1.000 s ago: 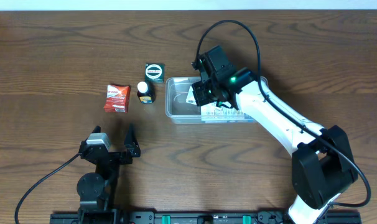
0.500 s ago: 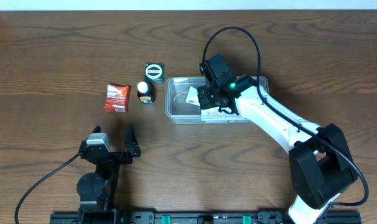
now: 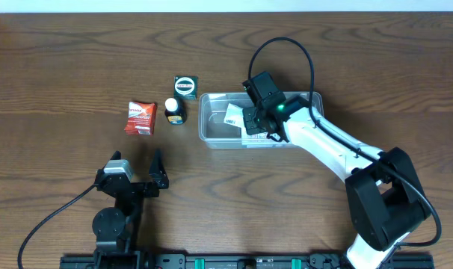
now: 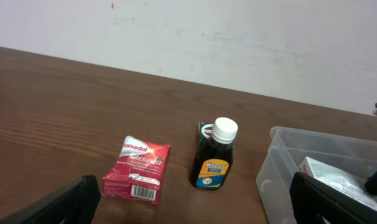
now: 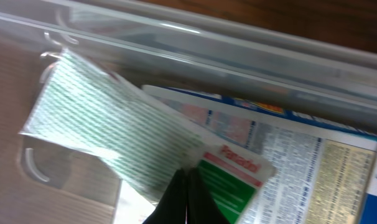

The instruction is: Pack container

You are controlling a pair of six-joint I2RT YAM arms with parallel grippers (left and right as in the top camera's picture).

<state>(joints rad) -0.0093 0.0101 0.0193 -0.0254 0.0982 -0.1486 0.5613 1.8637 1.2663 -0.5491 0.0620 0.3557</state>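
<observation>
The clear plastic container (image 3: 210, 137) stands right of the table's middle; it also shows in the left wrist view (image 4: 277, 169) and the right wrist view (image 5: 207, 55). My right gripper (image 3: 247, 119) reaches down inside it, its fingers (image 5: 188, 179) shut and empty at the edge of a green-and-white box (image 5: 107, 130), which also shows from overhead (image 3: 232, 114). The box lies tilted over a blue-and-white printed carton (image 5: 300, 162) in the tub. My left gripper (image 3: 135, 175) is open and empty near the front edge, as the left wrist view (image 4: 191, 200) shows.
A red box (image 3: 140, 117) lies left of the container, also in the left wrist view (image 4: 137, 169). A dark bottle with a white cap (image 3: 173, 111) stands between them (image 4: 215, 155). A dark green box (image 3: 185, 87) sits just behind the bottle.
My right gripper has moved right and lower into the container. The left arm has not moved.
</observation>
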